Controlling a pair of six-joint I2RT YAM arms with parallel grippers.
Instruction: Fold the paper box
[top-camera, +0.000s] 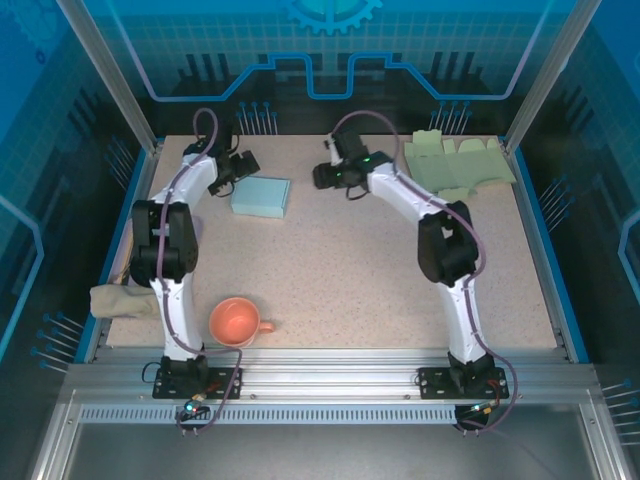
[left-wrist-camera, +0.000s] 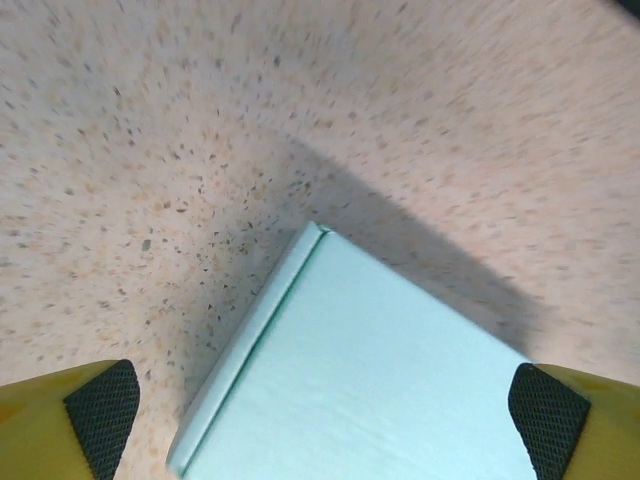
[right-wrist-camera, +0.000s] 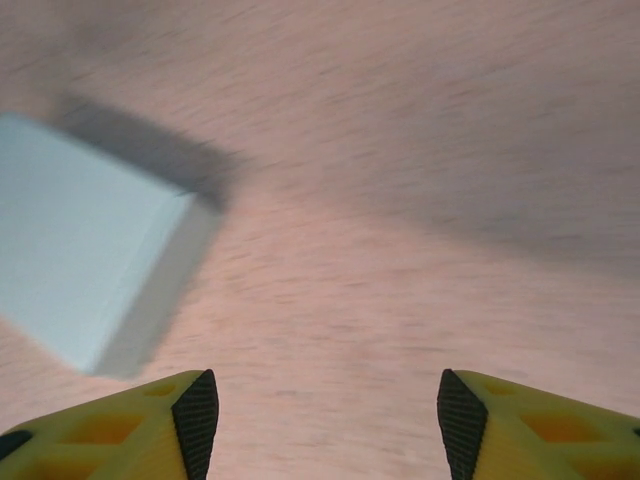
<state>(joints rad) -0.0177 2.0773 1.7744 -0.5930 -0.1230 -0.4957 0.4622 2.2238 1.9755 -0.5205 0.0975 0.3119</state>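
Seen from the top external camera, the left fingers (top-camera: 222, 182) sit just beside the left far corner of the light blue paper box (top-camera: 261, 197). The left arm is stretched forward along the left side of the worktop (top-camera: 330, 280) and bent inward at the wrist towards the box. The right fingers (top-camera: 322, 177) hang near the box's right side, apart from it. The right arm reaches forward and leans left, its wrist turned towards the box. The box lies closed and flat between the two sets of fingers. A stack of pale green flat box blanks (top-camera: 460, 165) lies well to the right of the box, and an orange cup (top-camera: 235, 322) stands well nearer the arm bases than the box.

At the left wrist, the left fingers (left-wrist-camera: 100, 415) are spread wide with nothing gripped. The box (left-wrist-camera: 370, 370) lies below and between them, one corner pointing away. Its left edge is clear of the left pad. Whether its right edge meets the right pad I cannot tell.

At the right wrist the picture is blurred. The right fingers (right-wrist-camera: 195, 415) stand apart over bare worktop (right-wrist-camera: 420, 200) and hold nothing. The box (right-wrist-camera: 80, 250) lies off to their left, beyond the tips.
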